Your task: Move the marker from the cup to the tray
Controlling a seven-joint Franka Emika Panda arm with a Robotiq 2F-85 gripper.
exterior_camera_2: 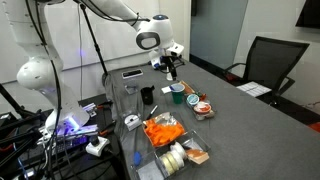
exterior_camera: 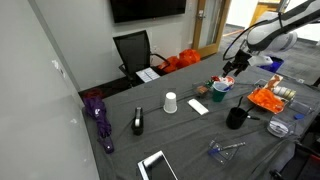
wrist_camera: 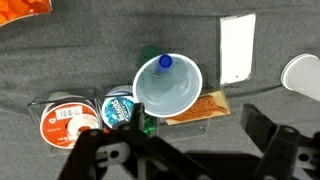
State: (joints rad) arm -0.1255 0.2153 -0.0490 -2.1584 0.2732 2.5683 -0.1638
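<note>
Above cup [wrist_camera: 172,95], gripper [wrist_camera: 185,150] wide open, empty.

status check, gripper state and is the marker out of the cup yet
Gripper open, above the cup. Marker in the cup, not gripped. Round tins beside the cup, nothing over its mouth.

Gripper [exterior_camera_2: 171,68] hangs just above the teal cup [exterior_camera_2: 178,93]; its fingers are too small here to read. Black cup [exterior_camera_2: 147,96] stands near it on the grey table [exterior_camera_2: 240,120]. Orange tray [exterior_camera_2: 163,131] is nearer the camera, white paper cup [exterior_camera_2: 131,121] well away from it.
</note>
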